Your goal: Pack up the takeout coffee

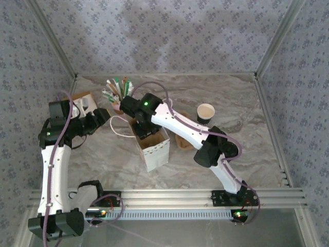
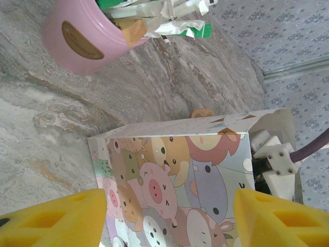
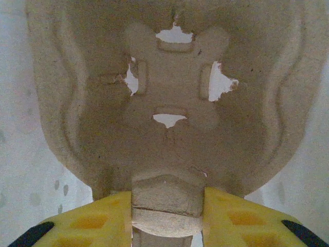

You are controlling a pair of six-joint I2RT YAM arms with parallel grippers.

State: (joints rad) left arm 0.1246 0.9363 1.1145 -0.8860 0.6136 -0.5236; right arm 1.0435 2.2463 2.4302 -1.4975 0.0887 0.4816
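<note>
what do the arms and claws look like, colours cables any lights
The left arm and right arm have white link shells and black joint housings. A lilac cable runs along each, and a small green light glows near each wrist. The left claw and right claw have blocky yellow fingers with recessed pockets.

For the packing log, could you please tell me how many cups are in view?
2. A dark paper cup stands behind the bag to its right; a pink cup of straws stands behind it to its left. Others may be hidden.
</note>
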